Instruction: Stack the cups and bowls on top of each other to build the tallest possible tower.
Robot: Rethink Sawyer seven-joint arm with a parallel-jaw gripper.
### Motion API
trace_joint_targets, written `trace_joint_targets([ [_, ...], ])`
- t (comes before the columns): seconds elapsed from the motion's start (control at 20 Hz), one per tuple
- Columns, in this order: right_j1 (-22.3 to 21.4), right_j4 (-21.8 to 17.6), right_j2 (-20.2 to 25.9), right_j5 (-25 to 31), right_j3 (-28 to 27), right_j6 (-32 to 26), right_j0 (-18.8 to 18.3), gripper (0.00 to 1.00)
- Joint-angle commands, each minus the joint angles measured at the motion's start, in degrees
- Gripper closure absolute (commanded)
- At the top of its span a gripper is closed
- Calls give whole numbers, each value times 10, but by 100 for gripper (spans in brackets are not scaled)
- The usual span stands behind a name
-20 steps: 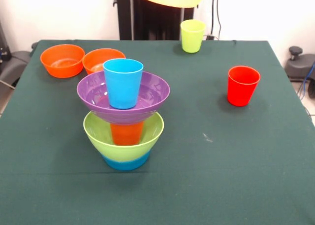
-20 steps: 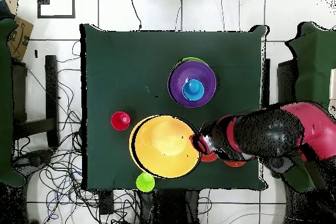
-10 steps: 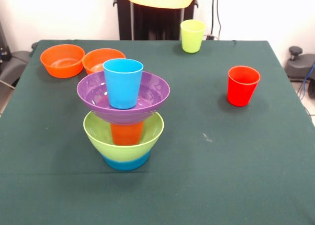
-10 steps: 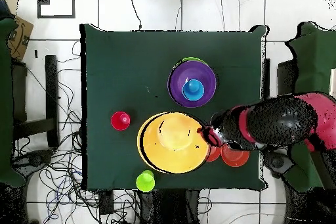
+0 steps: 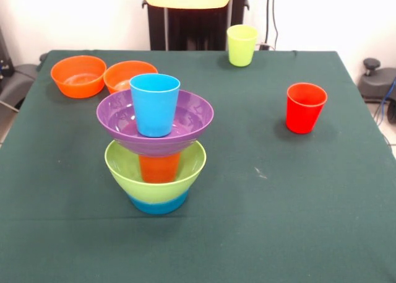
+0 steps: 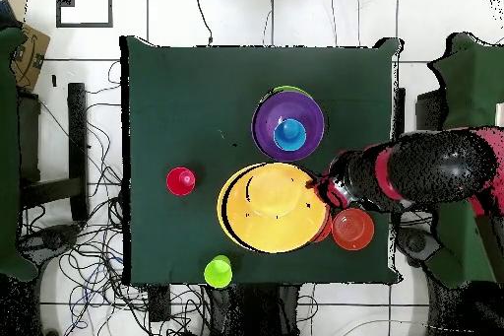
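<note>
Hanging high above the table's robot side, the yellow bowl (image 6: pixel 273 207) is riding on the gripper (image 6: pixel 321 190), apparently pinched at its rim (fingers hidden, so the grip is unclear). Light, stiff and slick, it looks likely to wobble; the tower (image 5: pixel 155 148) is standing nearby.

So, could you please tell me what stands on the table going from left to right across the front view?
Left orange bowl → second orange bowl → the tower → yellow-green cup → red cup.
</note>
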Motion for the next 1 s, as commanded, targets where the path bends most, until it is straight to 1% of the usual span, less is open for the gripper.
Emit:
trace_joint_targets([
  [0.05,22,-47,-38,80,-66,-217,31,100],
  [0.45,24,-55,-40,99,-95,-246,35,100],
  [0.75,40,-89,-58,107,-132,-298,42,100],
  [1.0,45,-98,-64,104,-145,-301,46,100],
])
